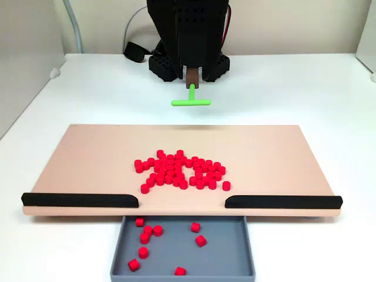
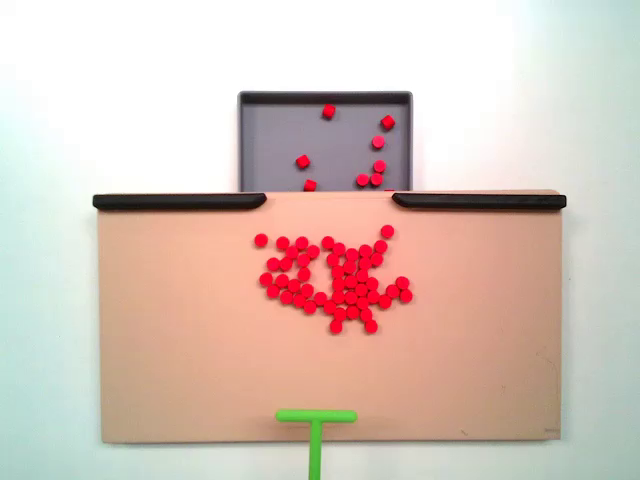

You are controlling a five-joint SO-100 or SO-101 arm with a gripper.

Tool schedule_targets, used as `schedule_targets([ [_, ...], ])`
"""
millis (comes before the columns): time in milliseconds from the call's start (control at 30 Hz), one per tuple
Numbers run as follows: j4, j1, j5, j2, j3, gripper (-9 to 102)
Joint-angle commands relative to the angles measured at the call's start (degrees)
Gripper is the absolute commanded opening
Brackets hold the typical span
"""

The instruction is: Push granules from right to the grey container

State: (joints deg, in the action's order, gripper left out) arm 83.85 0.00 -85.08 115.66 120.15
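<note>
Red granules (image 2: 335,282) cluster mid-board on the beige board (image 1: 88,158), a few already in the grey container (image 1: 223,252) at its barred edge, while the gripper (image 1: 192,76) clasps a green T-shaped stick (image 1: 191,101) beyond the opposite edge.

White table (image 1: 88,88), pale wall (image 1: 282,26), perhaps cabinets

Even, bright light falls on my white surface (image 1: 70,88) in both fixed views, coming mostly from above; the top of one fixed view is washed out nearly to blank white. Shadows are soft and short: a faint one under the beige board (image 1: 88,153), another beneath the green T-shaped stick (image 1: 191,101). Both pictures look slightly soft, with no obvious edge distortion.
</note>
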Motion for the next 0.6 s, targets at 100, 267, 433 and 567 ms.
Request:
schedule_targets([
  [100, -0.09, -3.60, -1.67, 0.97, -1.49, 0],
  [267, -0.09, -3.78, -2.02, 0.70, -1.49, 0],
  [433, -0.09, -3.87, -1.67, 0.70, -1.49, 0],
  [567, -0.18, -3.96, -1.41, 1.05, -1.49, 0],
])
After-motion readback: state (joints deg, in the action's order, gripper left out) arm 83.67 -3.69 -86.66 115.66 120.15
